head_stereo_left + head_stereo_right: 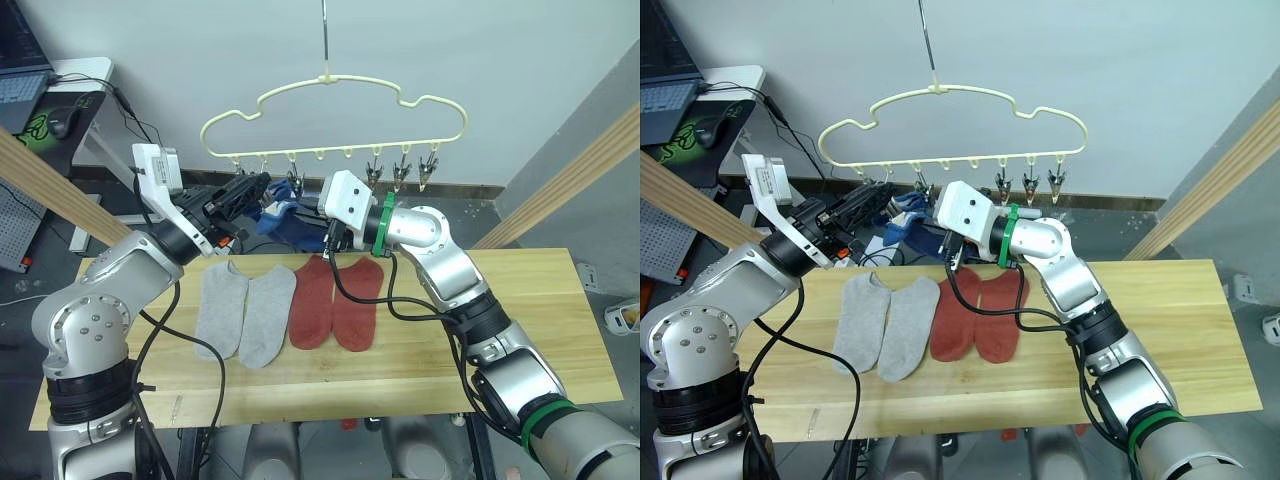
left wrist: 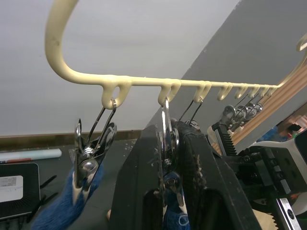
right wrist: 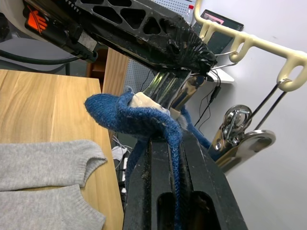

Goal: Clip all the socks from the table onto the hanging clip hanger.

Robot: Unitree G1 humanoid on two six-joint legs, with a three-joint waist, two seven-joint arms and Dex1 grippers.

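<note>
Pale wood counter [image 1: 560, 330] carries two grey socks [image 1: 243, 312] and two red socks [image 1: 335, 303] side by side; above hangs the clip hanger [image 1: 335, 125]. Left claw [image 2: 165, 163] squeezes a silver clip [image 2: 168, 139] (second along), while right claw [image 3: 168, 158] is clamped on a blue sock [image 3: 129, 115] at that clip

You're in a robot test lab, not a home.
You can tell from the small white desk [image 1: 85, 72] with its dark laptop [image 1: 20, 60], trailing black cables [image 1: 130, 110], bare grey wall [image 1: 500, 60] and slanted wooden rig posts [image 1: 570, 185].
</note>
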